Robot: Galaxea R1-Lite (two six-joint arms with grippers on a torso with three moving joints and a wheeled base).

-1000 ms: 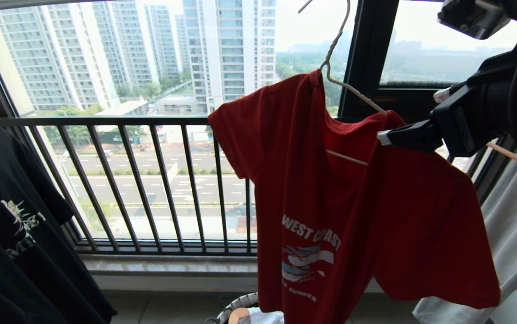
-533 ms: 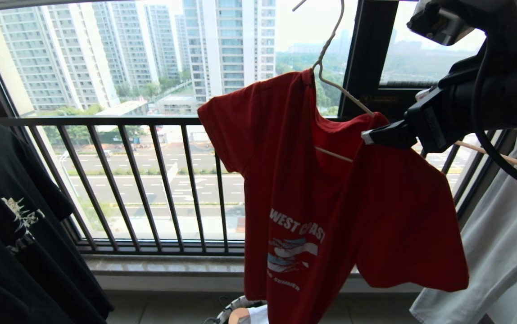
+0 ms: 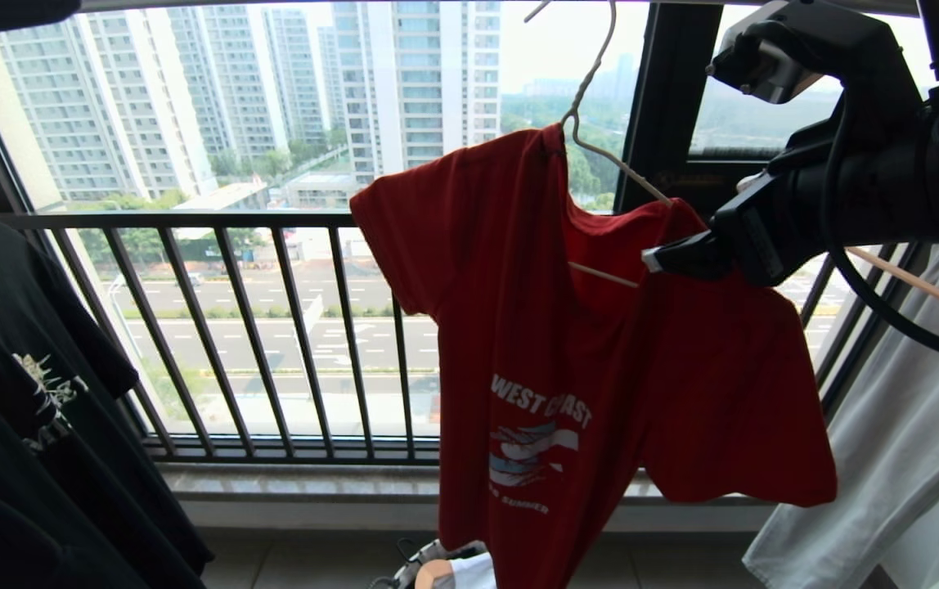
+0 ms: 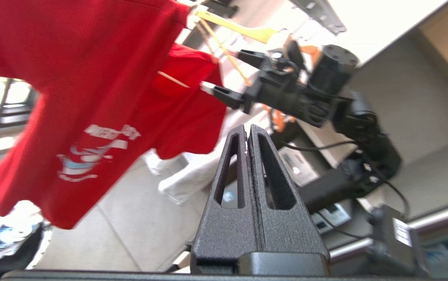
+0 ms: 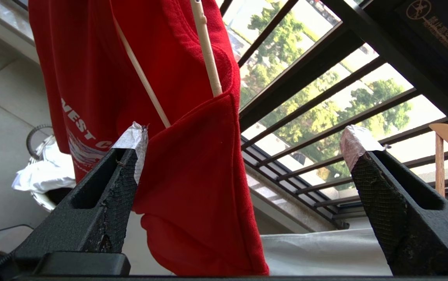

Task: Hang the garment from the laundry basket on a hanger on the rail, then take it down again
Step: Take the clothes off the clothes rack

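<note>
The red garment with its "WEST COAST" print hangs on the thin white hanger, whose hook runs up out of the head view. My right gripper is open around the shirt's right shoulder, at the hanger's end. In the right wrist view the red cloth and a hanger arm lie between the wide-apart fingers, close to one fingertip. My left gripper is shut and empty, to the left of and apart from the shirt. The rail shows overhead. The laundry basket stands on the floor below.
A black printed T-shirt hangs at the left. A pale grey garment on a wooden hanger hangs at the right, close behind my right arm. The black barred window railing and a dark window post stand behind.
My right gripper, still open, has moved left. The red shirt and hanger have shifted left with it. A dark shape has entered the head view's top left corner.
</note>
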